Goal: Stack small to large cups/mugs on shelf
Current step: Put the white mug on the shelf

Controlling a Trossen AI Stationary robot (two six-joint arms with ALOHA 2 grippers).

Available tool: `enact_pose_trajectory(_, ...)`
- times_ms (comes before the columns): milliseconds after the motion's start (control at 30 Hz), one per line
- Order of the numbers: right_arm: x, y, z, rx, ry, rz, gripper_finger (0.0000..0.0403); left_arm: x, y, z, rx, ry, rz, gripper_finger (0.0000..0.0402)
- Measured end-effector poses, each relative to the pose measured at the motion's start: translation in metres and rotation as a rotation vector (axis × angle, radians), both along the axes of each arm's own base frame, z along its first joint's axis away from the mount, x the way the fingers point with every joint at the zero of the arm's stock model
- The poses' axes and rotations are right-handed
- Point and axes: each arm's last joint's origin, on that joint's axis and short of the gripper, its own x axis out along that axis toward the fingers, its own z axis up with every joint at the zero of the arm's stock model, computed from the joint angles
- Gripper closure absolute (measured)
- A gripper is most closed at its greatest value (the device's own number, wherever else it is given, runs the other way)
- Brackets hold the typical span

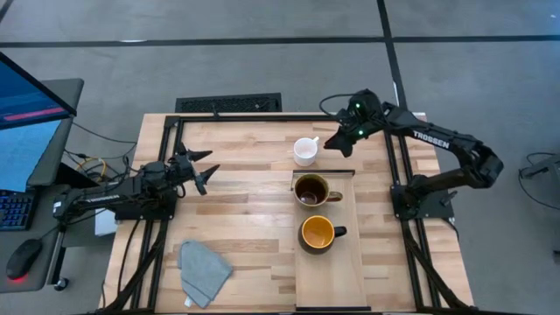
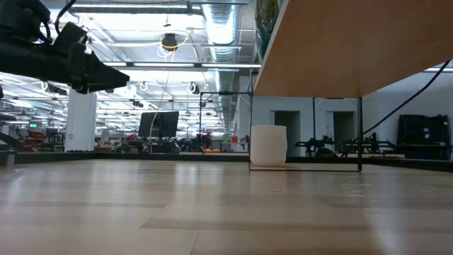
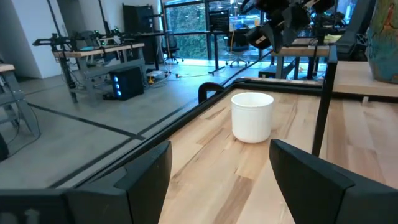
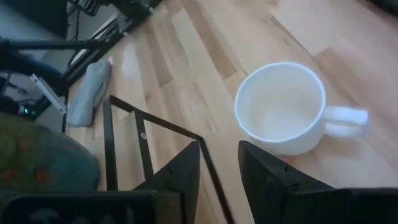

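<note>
A small white mug (image 1: 305,150) stands upright on the striped tabletop just beyond the far end of the pale wooden shelf (image 1: 331,271). It also shows in the right wrist view (image 4: 280,115), with its handle (image 4: 346,119) sticking out sideways. A glossy brown mug (image 1: 311,191) and a yellow-inside dark mug (image 1: 318,233) stand upright on the shelf. My right gripper (image 1: 338,143) hovers partly closed just right of and above the white mug, touching nothing. My left gripper (image 1: 206,171) is open and empty above the table's left part, pointing toward the white mug (image 3: 252,117).
The shelf rests raised on a black frame (image 2: 306,127); its underside (image 2: 354,42) shows in the low view. A grey-blue cloth (image 1: 203,269) lies at the near left. A black frame rail (image 3: 186,112) runs along the table's far edge. A monitor (image 1: 26,122) stands beyond the left edge.
</note>
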Motion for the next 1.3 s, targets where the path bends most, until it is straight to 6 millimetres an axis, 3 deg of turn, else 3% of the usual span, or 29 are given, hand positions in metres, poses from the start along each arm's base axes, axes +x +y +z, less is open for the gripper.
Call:
enact_pose_trajectory(200,0.003,-0.002,-0.006,0.108,0.041,-0.077,0.0271,0.000,0.000,0.000,-0.009,-0.006,0.000,0.0141)
enact_pose_trajectory(500,0.019,0.004,-0.022,0.083,0.140,-0.087,0.0273,0.000,0.000,0.000,-0.032,-0.019,0.002,0.0141)
enact_pose_trajectory(733,0.021,0.002,-0.025,0.100,0.207,-0.242,0.0262,0.000,0.000,0.000,-0.045,-0.028,0.009,0.0141)
enact_pose_trajectory(1033,0.023,0.002,-0.024,0.092,0.189,-0.241,0.0241,0.000,0.000,0.000,-0.076,-0.047,0.012,0.0141)
enact_pose_trajectory(1300,0.040,0.010,-0.039,0.115,0.222,-0.196,0.0224,0.000,0.000,0.000,-0.083,-0.052,0.013,0.0141)
